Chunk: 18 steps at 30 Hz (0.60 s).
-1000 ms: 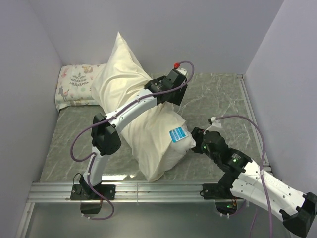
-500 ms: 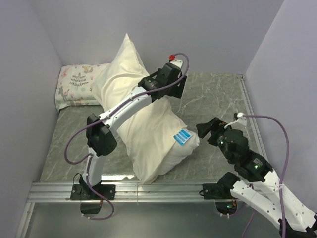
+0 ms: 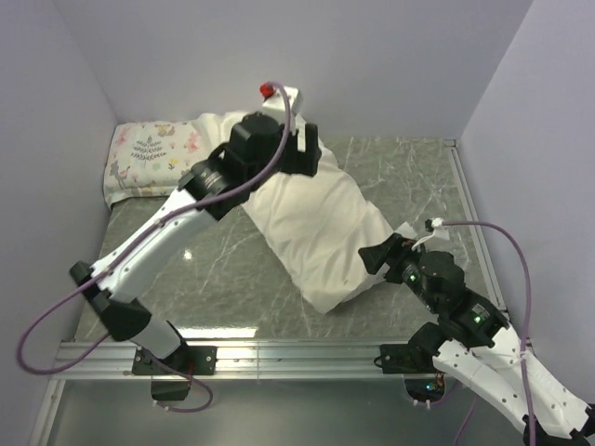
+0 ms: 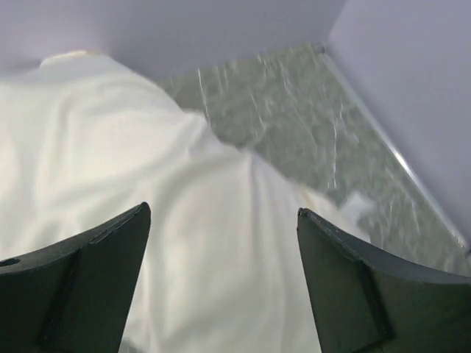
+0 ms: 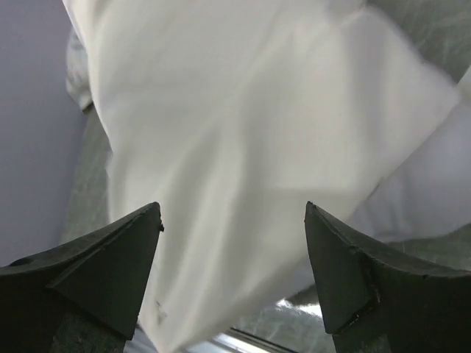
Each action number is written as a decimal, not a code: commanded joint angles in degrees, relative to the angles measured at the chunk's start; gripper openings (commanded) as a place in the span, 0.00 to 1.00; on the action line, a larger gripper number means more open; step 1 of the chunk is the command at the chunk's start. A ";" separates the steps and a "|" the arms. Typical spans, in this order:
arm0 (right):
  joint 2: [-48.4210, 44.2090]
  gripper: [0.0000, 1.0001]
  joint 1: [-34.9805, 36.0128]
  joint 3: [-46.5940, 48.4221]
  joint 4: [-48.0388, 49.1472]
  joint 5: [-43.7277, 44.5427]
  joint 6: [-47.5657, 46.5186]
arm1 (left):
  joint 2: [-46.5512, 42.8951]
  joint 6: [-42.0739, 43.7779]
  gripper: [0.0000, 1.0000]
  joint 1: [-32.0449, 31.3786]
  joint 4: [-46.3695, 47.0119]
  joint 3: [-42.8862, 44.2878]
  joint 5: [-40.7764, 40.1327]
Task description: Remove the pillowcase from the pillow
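- Pillow [image 3: 321, 223] lies on tabletop [image 3: 418, 177], long axis diagonal: one end far-left by back wall, other near-right twd right arm.
- Pillowcase [image 3: 209, 128]: cream bit at far-left end; elsewhere can't tell it from pillow.
- Left fingers [image 4: 96, 287] spread wide, empty, over far end.
- Right fingers [image 5: 110, 265] spread wide, empty, at near-right end.
- Only top view clearly shows printed pillow [image 3: 149, 153] in far-left corner; wrist views mostly white fabric.

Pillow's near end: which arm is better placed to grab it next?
Probably right. The right gripper sits open beside the near end of the pillow, jaws facing its fabric. The left gripper hovers open above the far end.
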 commanded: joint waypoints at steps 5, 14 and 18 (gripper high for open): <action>-2.22 0.84 -0.04 -11.21 7.84 -9.59 2.28 | -10.46 -3.91 0.86 -13.20 1.49 -25.01 -5.45; -0.64 0.68 -0.04 -11.22 10.30 -8.89 2.28 | -13.20 -12.09 0.88 -29.81 9.14 -41.04 -13.71; -0.46 0.33 -0.13 -8.94 11.27 -12.14 2.11 | -10.39 -13.77 0.88 -32.29 7.73 -39.19 -16.97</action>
